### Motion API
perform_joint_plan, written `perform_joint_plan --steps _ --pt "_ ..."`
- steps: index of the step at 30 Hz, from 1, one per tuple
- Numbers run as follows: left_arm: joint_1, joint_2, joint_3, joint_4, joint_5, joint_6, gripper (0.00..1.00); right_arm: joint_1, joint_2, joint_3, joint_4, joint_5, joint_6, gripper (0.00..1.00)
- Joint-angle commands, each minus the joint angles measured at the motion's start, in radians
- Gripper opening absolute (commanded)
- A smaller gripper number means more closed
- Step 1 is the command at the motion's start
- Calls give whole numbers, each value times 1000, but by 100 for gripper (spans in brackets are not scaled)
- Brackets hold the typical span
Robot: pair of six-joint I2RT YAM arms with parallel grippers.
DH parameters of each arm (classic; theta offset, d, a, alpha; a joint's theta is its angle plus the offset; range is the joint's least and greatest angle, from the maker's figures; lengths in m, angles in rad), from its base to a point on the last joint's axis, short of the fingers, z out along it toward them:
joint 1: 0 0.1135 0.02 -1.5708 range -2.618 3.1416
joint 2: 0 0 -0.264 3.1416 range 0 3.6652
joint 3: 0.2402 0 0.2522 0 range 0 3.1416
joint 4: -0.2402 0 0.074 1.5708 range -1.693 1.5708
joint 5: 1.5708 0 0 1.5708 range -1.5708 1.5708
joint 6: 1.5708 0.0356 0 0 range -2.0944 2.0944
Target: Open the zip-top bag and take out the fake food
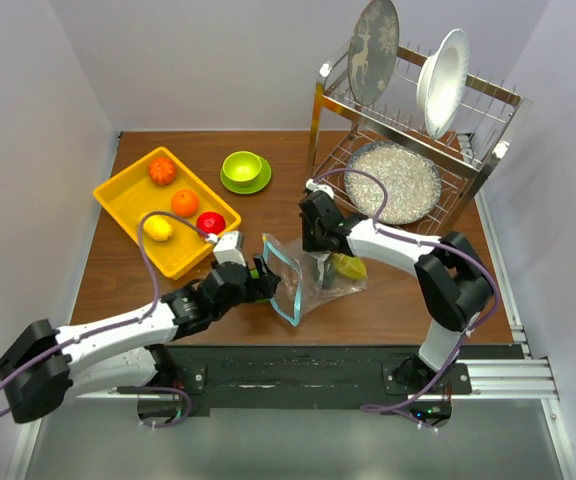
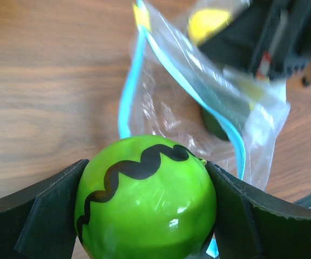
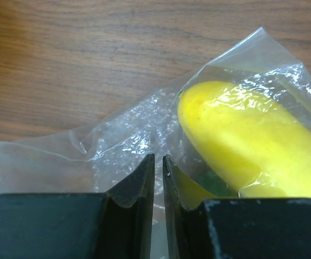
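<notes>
The clear zip-top bag lies at the table's middle with its teal zip strip gaping open toward the left arm. My left gripper sits just outside the mouth, shut on a glossy green ball with a black wavy stripe. My right gripper is shut, pinching the bag's plastic at its far side. A yellow fruit and something dark green lie inside the bag beside the right fingers. An orange pumpkin, an orange, a red fruit and a lemon lie in the yellow tray.
A lime-green bowl on its saucer stands behind the bag. A metal dish rack with plates and a speckled dish fills the back right. The yellow tray is at the back left, close to the left arm.
</notes>
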Motion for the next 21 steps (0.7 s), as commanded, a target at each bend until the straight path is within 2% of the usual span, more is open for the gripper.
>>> perform_joint_plan --steps 1,5,7,10,12,15,21 --pt "157 -91 37 -73 32 71 29 -6 -58 -16 44 -39 8 15" --pt "292 -111 108 -110 54 143 29 -5 -78 -19 27 -34 -4 15" --pt "402 -89 161 -113 61 180 29 -6 -99 -24 29 -34 -9 15" --pt "605 -5 238 -76 178 214 29 -5 -125 -21 18 -41 -16 15" --pt "730 89 311 -58 224 220 30 -5 -159 -22 20 -44 -24 15" --pt "859 233 437 -65 206 231 30 -3 -214 -42 26 -60 -27 16" --pt "1007 523 655 -91 132 238 30 -2 -340 -102 32 -71 -46 17"
